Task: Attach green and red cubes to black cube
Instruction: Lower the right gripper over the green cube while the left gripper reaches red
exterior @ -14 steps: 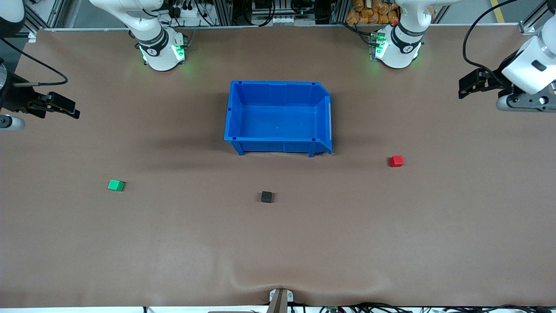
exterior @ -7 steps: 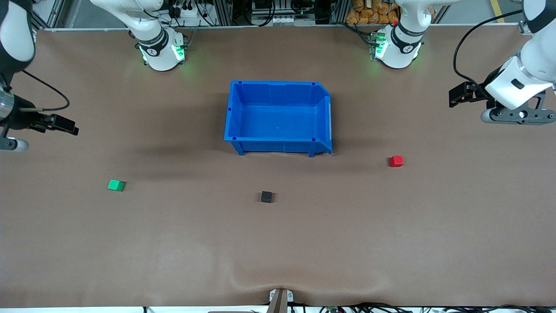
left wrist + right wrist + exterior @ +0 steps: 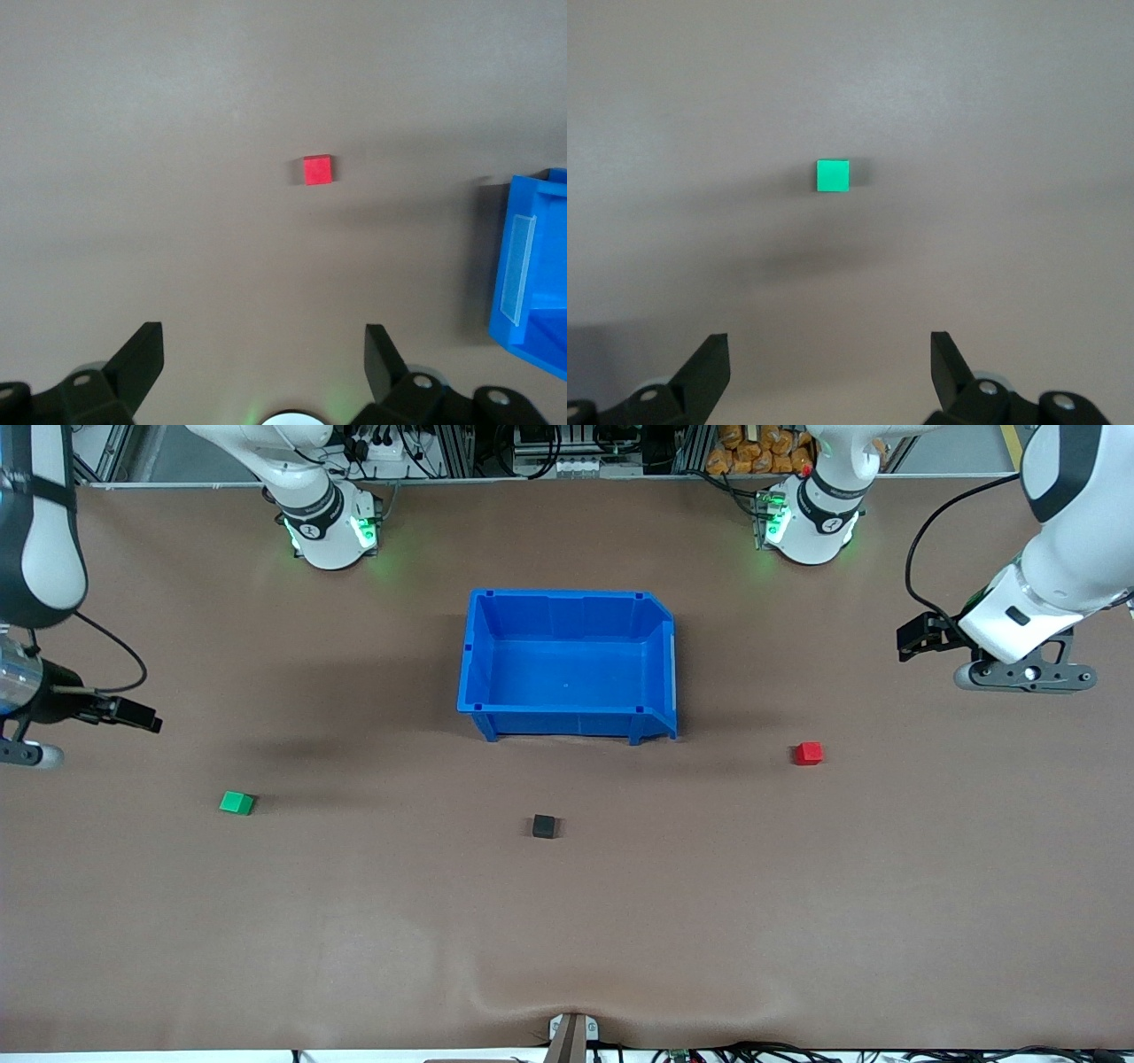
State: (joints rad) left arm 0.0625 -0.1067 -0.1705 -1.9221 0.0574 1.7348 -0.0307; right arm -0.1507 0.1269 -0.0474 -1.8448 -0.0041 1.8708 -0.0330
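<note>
Pincers (image 3: 917, 640) (image 3: 133, 715) over brown table (image 3: 567, 921)

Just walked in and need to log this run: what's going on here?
Nothing is held yet. The left gripper hangs open above the table near the red cube; the right gripper hangs open near the green cube. The black cube sits alone, nearer the camera than the blue bin. All three cubes lie apart.
</note>
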